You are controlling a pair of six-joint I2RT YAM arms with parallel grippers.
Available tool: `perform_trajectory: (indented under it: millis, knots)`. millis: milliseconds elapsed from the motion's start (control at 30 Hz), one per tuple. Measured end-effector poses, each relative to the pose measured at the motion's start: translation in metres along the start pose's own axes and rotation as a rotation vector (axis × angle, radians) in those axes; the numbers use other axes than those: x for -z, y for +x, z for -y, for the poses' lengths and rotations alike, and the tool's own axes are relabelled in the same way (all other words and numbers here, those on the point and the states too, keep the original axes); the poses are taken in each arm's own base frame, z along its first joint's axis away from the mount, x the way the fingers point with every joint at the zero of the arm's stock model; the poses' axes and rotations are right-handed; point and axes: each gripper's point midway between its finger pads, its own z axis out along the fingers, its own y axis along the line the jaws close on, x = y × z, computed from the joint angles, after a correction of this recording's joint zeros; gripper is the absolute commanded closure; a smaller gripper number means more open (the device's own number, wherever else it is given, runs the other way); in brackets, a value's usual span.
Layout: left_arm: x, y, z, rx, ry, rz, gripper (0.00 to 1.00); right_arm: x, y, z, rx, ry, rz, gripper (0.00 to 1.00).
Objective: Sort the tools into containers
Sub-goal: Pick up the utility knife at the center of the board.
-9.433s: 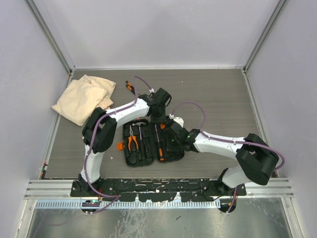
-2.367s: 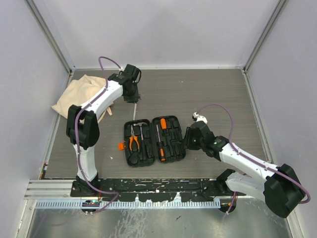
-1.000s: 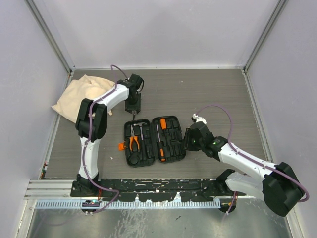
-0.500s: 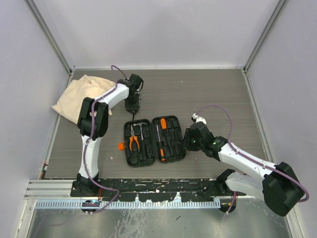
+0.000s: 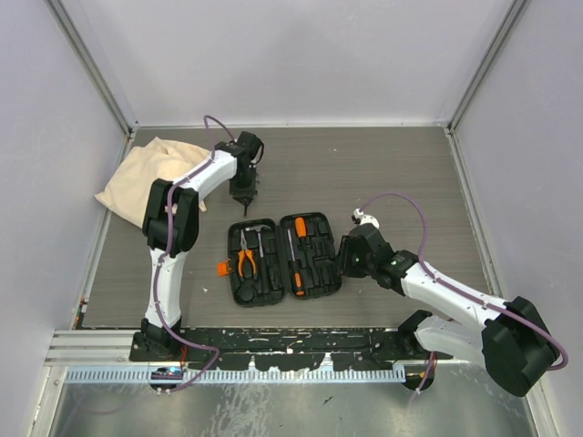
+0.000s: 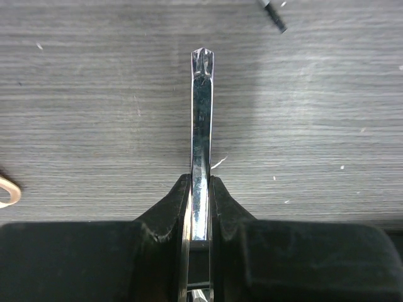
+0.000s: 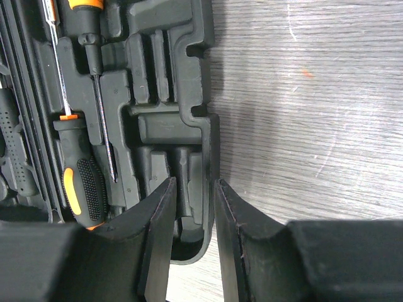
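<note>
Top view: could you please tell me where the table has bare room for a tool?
The table is bare at far right, between the tool case and the back wall, and near left, in front of the cloth. It is crowded around the case: the right gripper sits astride its edge, the left gripper holds a screwdriver behind it.

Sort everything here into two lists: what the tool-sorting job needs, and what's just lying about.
Job: case; pliers; screwdrivers; steel shaft in the left pincer; right pincer astride the case's rim; orange piece on the case's left edge, likely its latch.

Lying about: beige cloth, apart from the case; small black piece, unidentifiable.
</note>
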Motion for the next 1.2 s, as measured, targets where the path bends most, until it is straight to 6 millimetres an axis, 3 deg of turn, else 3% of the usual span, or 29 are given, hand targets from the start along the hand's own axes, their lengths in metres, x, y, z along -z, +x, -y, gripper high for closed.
perform_trajectory:
  millis: [233, 400, 667, 767, 867, 1033, 1200]
  knots:
    - [0.017, -0.023, 0.006, -0.004, 0.018, 0.06, 0.91, 0.0, 0.0, 0.0, -0.001, 0.001, 0.0, 0.64]
    - [0.032, -0.012, 0.005, -0.01, 0.019, 0.05, 0.92, 0.0, 0.0, 0.0, -0.002, 0.0, 0.0, 0.64]
    - [0.095, 0.043, 0.008, -0.012, 0.078, 0.059, 0.91, -0.003, 0.003, 0.001, -0.002, 0.004, -0.014, 0.64]
    - [0.107, 0.062, 0.018, -0.018, 0.113, 0.063, 0.91, -0.006, 0.005, 0.0, -0.003, 0.002, -0.025, 0.64]
    - [0.11, 0.089, 0.026, -0.015, 0.141, 0.04, 0.91, -0.008, 0.006, 0.0, -0.003, 0.001, -0.032, 0.64]
    - [0.098, 0.137, 0.04, -0.006, 0.19, -0.029, 0.91, -0.008, 0.006, -0.001, -0.008, -0.002, -0.031, 0.64]
    - [0.095, 0.159, 0.05, 0.029, 0.25, -0.044, 0.91, -0.003, 0.002, -0.005, -0.026, -0.026, -0.004, 0.63]
